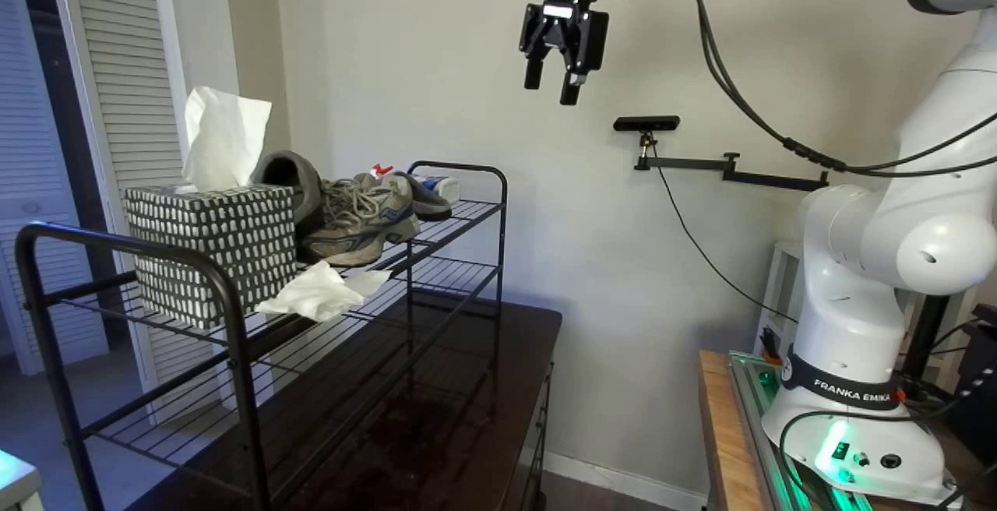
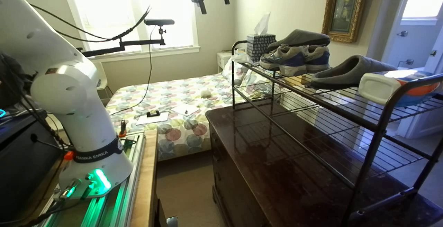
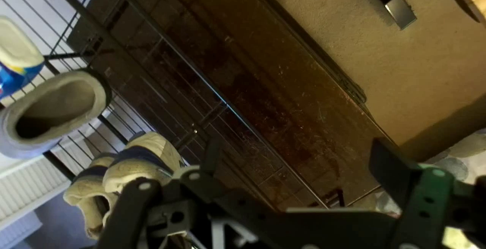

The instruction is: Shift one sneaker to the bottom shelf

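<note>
Lower than the pincer (image 1: 551, 89) are a tissue box (image 1: 210, 252), a loose tissue (image 1: 323, 294), slippers (image 2: 300, 37), a container (image 2: 378, 88), the tabletop (image 2: 270, 164) and a bed (image 2: 187, 126); in an exterior view, a picture (image 2: 346, 9) hangs to its right.

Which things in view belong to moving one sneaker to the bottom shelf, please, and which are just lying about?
For the job:
sneakers, a look-alike pair, one to be moved
bottom shelf
gripper, open and holding nothing

Just lying about:
tissue box
crumpled tissue
grey slippers
white-ended container
</note>
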`<state>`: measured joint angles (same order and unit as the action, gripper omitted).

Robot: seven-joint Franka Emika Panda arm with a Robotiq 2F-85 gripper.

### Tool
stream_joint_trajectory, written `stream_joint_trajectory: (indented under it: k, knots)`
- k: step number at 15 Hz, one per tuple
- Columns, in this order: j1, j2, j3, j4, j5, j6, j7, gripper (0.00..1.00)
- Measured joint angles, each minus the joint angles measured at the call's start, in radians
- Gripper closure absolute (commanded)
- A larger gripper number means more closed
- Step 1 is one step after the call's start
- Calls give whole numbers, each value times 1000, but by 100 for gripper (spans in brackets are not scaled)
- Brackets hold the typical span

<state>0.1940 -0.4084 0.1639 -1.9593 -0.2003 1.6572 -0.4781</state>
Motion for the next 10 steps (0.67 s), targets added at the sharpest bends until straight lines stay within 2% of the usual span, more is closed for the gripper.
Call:
stream_joint_trajectory:
  k: [7, 10]
  knots:
    - [6, 259, -7, 204, -62, 67, -323, 0]
    - [4, 318, -11, 254, -65, 76, -370, 0]
